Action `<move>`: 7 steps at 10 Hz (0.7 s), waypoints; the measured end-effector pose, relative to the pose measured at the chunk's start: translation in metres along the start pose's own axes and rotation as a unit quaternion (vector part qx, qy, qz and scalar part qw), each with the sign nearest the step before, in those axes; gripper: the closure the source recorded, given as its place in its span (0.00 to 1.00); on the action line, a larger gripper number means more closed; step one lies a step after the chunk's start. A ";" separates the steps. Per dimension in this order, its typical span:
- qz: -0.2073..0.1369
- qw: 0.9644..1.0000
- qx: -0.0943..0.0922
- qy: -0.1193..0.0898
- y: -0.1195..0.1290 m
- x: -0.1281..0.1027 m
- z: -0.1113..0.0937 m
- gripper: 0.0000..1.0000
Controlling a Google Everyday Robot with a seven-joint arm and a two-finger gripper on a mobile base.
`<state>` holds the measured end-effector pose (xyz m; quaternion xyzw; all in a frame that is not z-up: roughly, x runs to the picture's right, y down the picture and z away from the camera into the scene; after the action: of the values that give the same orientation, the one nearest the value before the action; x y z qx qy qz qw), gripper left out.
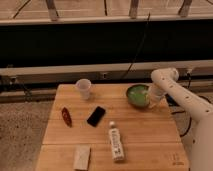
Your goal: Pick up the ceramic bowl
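The ceramic bowl (136, 95) is round and green with a lighter glossy inside. It sits on the wooden table (150, 135) near the far right edge. My gripper (150, 98) hangs from the white arm (172, 90) and is down at the bowl's right rim, touching or just over it.
A white cup (83, 89) stands at the back of the table. A black phone (96, 116), a red-brown object (66, 116), a white bottle lying down (116, 143) and a pale packet (81, 157) lie to the left and front. A dark wall with rails runs behind.
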<state>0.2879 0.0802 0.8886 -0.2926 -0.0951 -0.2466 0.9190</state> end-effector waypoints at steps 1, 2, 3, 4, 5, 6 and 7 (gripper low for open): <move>-0.008 1.000 -0.003 0.006 -0.005 -0.003 -0.012 1.00; -0.013 1.000 -0.005 0.010 -0.007 -0.004 -0.021 1.00; -0.017 1.000 -0.002 0.013 -0.007 -0.003 -0.030 1.00; -0.023 1.000 0.001 0.015 -0.006 -0.002 -0.038 1.00; -0.028 0.999 0.004 0.019 -0.009 -0.002 -0.046 1.00; -0.035 0.999 0.001 0.022 -0.012 -0.003 -0.054 1.00; -0.040 0.999 0.003 0.024 -0.017 -0.005 -0.063 1.00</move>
<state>0.2767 0.0328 0.8442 -0.2801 -0.0850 -0.2895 0.9113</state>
